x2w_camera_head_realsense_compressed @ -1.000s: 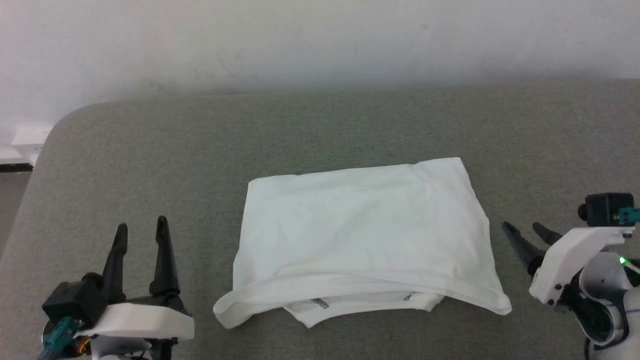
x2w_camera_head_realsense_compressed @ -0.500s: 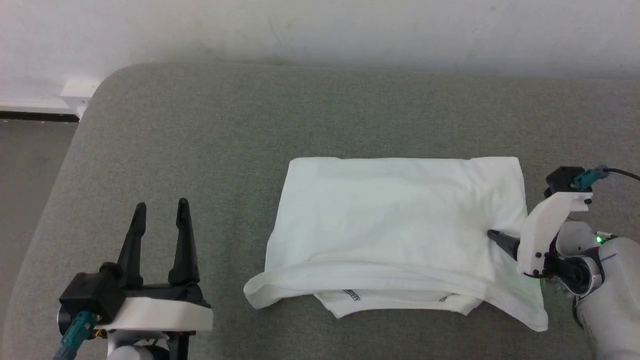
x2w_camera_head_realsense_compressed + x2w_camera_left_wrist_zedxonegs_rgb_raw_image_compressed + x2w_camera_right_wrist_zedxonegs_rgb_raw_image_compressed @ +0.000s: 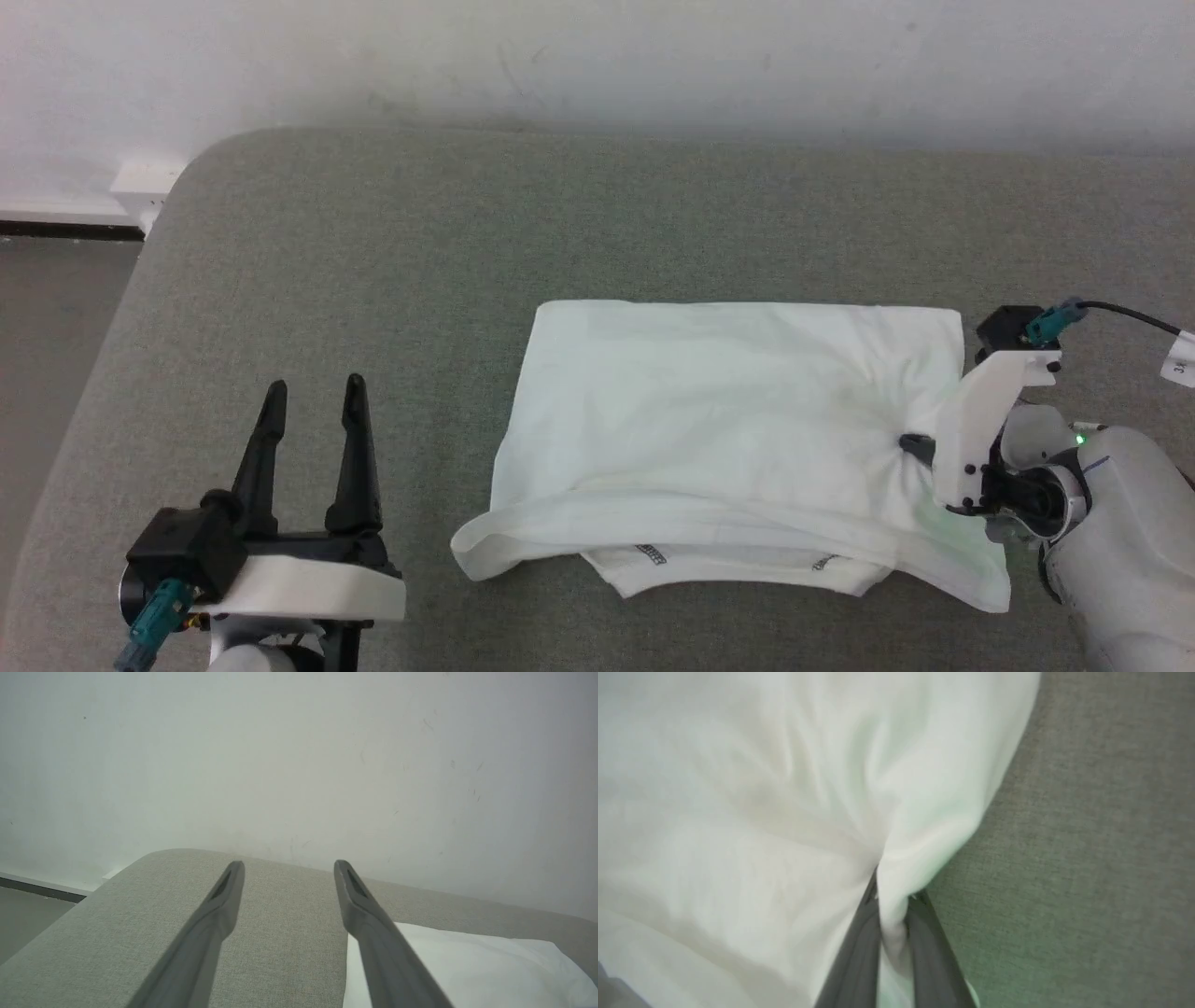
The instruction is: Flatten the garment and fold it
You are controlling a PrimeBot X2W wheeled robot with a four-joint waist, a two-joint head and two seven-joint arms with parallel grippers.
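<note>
Pinching the folded white garment (image 3: 728, 411) near its right edge, the right gripper (image 3: 913, 446) has fingers closed on cloth. The garment lies on the grey bench (image 3: 373, 280); the left gripper (image 3: 315, 397) sits to its left, fingers apart.

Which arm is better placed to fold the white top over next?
Probably right. The right hand is shut on a pinch of the top near its right edge. The left hand sits open, apart from the top, over the cushion.
</note>
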